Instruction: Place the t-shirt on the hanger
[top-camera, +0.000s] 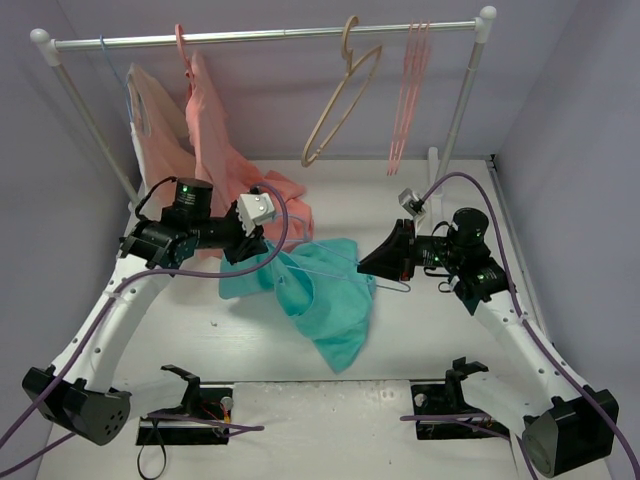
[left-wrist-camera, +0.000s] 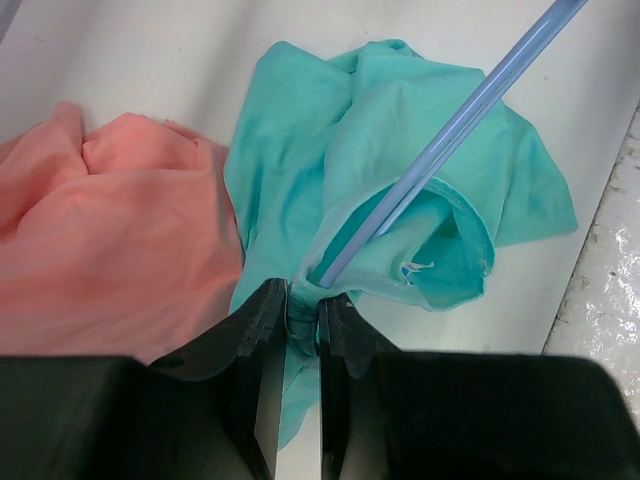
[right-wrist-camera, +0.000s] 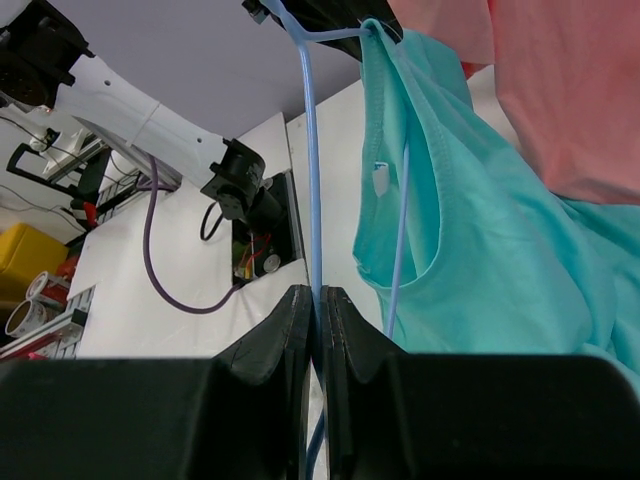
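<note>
The teal t-shirt (top-camera: 325, 295) hangs bunched between my two arms, its lower part on the white table. The thin light-blue hanger (top-camera: 335, 262) runs through it; one wire enters the collar (left-wrist-camera: 440, 240). My left gripper (top-camera: 256, 246) is shut on a fold of teal fabric at the shirt's left end. In the left wrist view the jaws (left-wrist-camera: 303, 300) pinch that fold right beside the hanger's (left-wrist-camera: 460, 120) tip. My right gripper (top-camera: 378, 264) is shut on the hanger wire (right-wrist-camera: 310, 170) away from the hook, with the t-shirt (right-wrist-camera: 470, 250) draped to its left.
A clothes rack (top-camera: 270, 37) spans the back, carrying a salmon-pink garment (top-camera: 215, 140), a pale peach garment (top-camera: 150, 115), a beige hanger (top-camera: 345, 100) and thin pink hangers (top-camera: 410, 90). The salmon fabric (left-wrist-camera: 110, 230) pools on the table just left of the t-shirt.
</note>
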